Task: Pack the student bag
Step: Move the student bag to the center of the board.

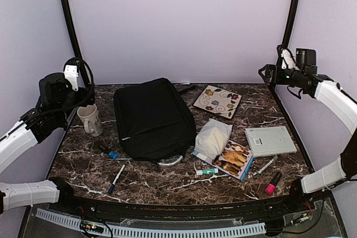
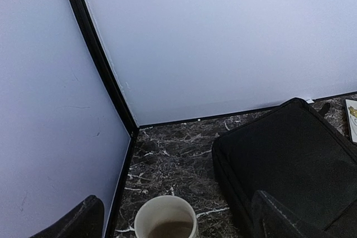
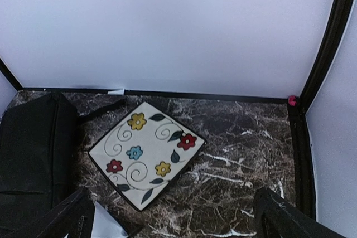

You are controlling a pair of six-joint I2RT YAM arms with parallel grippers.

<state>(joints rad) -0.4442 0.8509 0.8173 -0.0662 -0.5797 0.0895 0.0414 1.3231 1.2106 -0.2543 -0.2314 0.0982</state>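
Nothing packed yet: large black soft fabric student bag (image 1: 153, 118) lies shut on counter (image 1: 167, 185) beside loose items (image 1: 206, 171); left gripper (image 1: 74, 69) and right gripper (image 1: 272, 72) raised, jaws spread, empty.

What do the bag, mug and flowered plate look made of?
Bag: soft black fabric, matte, with sagging edges. Mug: probably glazed ceramic, cream, thick rim. Plate: likely glazed ceramic with painted flowers, though it could be plastic.

White arm shells (image 1: 15, 142), black joints (image 1: 53, 90).
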